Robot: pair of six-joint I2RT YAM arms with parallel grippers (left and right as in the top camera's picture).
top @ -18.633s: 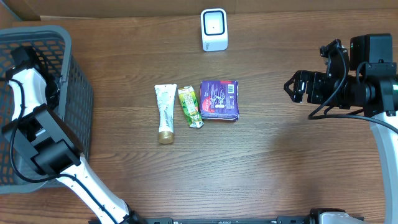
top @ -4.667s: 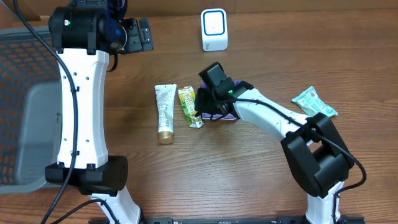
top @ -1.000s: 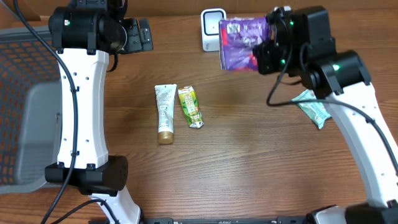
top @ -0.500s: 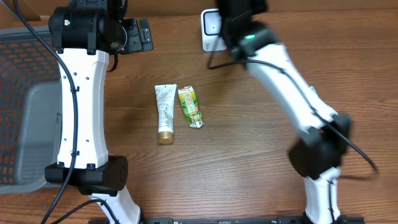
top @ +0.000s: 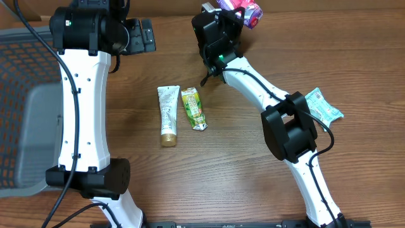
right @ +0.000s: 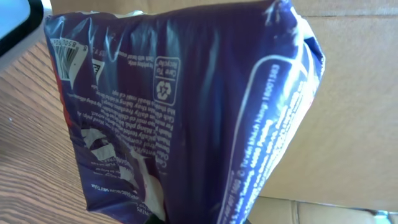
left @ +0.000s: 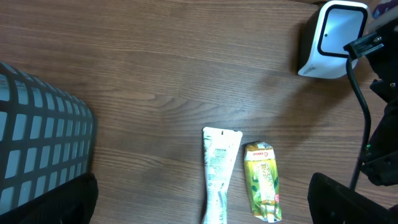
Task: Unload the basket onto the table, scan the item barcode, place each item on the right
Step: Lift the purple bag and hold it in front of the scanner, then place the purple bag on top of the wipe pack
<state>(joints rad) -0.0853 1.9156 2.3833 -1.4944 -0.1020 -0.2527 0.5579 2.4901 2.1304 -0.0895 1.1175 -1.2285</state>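
Pincer R clamped on purple pack: crinkly glossy foil, pillow shape, barcode at corner. Pack now at far edge of wood-grain table; 1 s ago it hung just R of white rounded scanner. Pincer L wide open, holds nothing. White tube + green sachet unmoved mid-table, teal packet far R. Grey mesh basket far L, contents can't tell.

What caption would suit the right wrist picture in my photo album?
Purple packet fills the view, its barcode at the upper left corner, wooden table behind.
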